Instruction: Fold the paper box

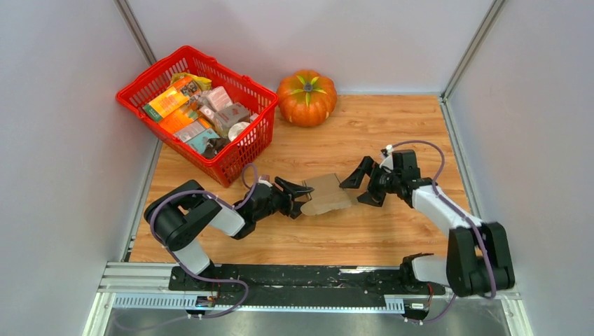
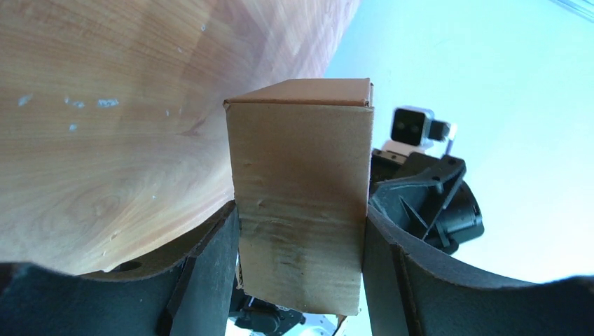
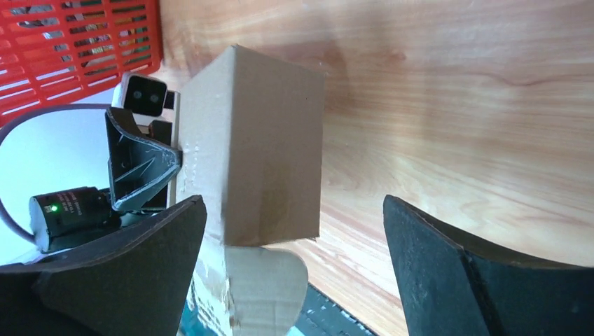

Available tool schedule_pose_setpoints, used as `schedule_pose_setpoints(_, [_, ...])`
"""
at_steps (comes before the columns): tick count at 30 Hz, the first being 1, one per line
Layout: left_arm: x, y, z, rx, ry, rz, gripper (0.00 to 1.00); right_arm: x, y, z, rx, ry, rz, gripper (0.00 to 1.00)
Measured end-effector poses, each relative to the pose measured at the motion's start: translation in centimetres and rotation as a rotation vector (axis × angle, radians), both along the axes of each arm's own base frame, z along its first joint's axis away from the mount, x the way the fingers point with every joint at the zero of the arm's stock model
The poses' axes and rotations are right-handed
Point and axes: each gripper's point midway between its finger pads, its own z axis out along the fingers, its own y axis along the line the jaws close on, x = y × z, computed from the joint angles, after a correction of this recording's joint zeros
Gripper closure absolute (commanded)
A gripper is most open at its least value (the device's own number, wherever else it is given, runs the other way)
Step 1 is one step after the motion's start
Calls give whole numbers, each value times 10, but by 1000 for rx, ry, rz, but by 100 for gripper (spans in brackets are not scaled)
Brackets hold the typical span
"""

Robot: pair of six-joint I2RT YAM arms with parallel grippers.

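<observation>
The paper box is a small brown cardboard box, folded into a rectangular shape, held just above the wooden table at its middle. My left gripper is shut on its left end; in the left wrist view the box sits tight between both fingers. My right gripper is open at the box's right end, jaws wide apart. In the right wrist view the box stands close to the left finger, with a rounded flap hanging out below it. The right finger is clear of it.
A red basket of colourful packages stands at the back left. An orange pumpkin sits at the back centre. Grey walls close in both sides and the back. A black rail runs along the near edge.
</observation>
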Motion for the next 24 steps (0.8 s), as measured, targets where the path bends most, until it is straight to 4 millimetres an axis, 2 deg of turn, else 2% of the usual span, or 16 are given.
schedule_pose_setpoints(3, [-4,3,4,-9,1,-2,57,2,-13,21,-101,-150,-40,0])
schedule_pose_setpoints(5, [-6,3,10,-17,-5,-9,57,4,-20,42,-187,-291,-60,0])
schedule_pose_setpoints(7, [-9,3,17,-26,-8,-22,59,3,-18,66,-258,-424,-50,0])
schedule_pose_setpoints(11, [-17,0,17,-22,31,-67,60,-12,16,121,-361,-735,80,0])
schedule_pose_setpoints(14, [-24,0,12,-4,74,-96,60,-42,48,150,-418,-992,253,0])
schedule_pose_setpoints(17, [-29,3,11,8,105,-114,60,-75,69,159,-464,-1201,453,0])
schedule_pose_setpoints(19, [-30,6,14,7,111,-118,60,-89,76,160,-514,-1320,558,0])
schedule_pose_setpoints(21, [-31,8,17,8,116,-123,60,-104,81,155,-570,-1428,683,0])
schedule_pose_setpoints(24, [-34,11,20,12,121,-136,60,-114,82,143,-653,-1513,836,0])
